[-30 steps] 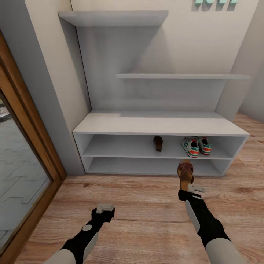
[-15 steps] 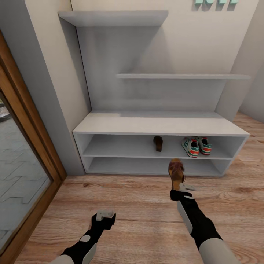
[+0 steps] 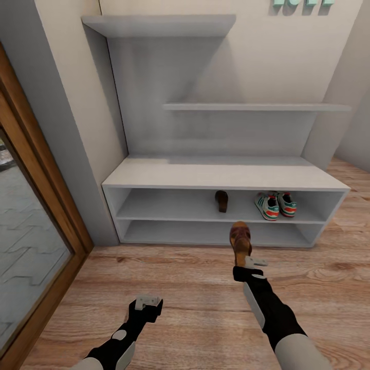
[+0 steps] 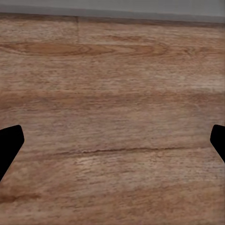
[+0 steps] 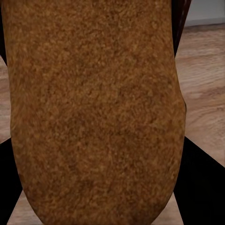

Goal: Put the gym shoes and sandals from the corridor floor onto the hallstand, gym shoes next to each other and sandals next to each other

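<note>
The right gripper (image 3: pixel 248 261), clenching the second sandal (image 3: pixel 240 238), is aiming ahead at the shelved sandal (image 3: pixel 221 200); keeping it level should ease placing it alongside.

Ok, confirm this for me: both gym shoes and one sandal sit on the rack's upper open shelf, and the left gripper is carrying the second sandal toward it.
Wrong arm. The head view shows the right gripper shut on the second sandal; the left gripper hangs open over the floor. The rest holds: the gym shoes and the other sandal sit on the rack's upper open shelf.
</note>
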